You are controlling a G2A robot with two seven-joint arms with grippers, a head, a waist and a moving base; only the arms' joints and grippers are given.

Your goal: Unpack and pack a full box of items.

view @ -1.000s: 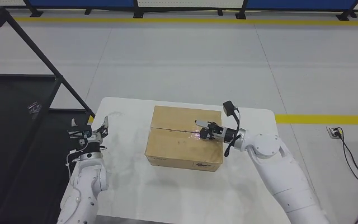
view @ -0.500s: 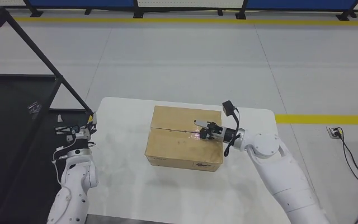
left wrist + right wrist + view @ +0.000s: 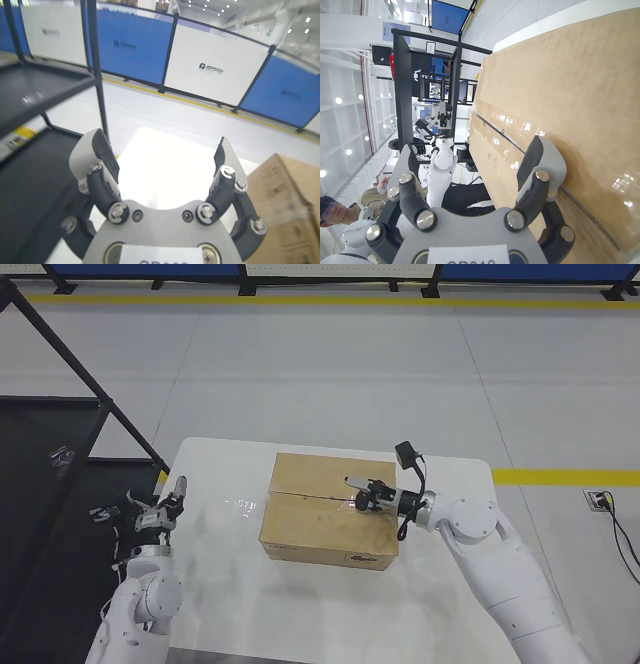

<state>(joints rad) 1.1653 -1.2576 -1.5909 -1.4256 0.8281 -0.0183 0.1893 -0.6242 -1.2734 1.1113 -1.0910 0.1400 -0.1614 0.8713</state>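
A closed cardboard box [image 3: 325,514] with a taped seam across its top sits mid-table. My right gripper [image 3: 356,490] is over the seam, open, turned on its side. In the right wrist view one finger pad [image 3: 532,160] lies against the seam of the box [image 3: 557,87] while the other stands off the box top; nothing is between them [image 3: 472,160]. My left gripper [image 3: 158,502] hovers at the table's left edge, open and empty [image 3: 165,157], with the box [image 3: 287,195] off to its side.
A black metal rack [image 3: 60,464] stands just left of the white table [image 3: 220,584]; its shelf [image 3: 37,92] is close to the left gripper. Bare tabletop lies in front of and left of the box.
The left gripper swung out past the table's left edge, then came back to the edge and turned. The right gripper crept slightly along the seam.
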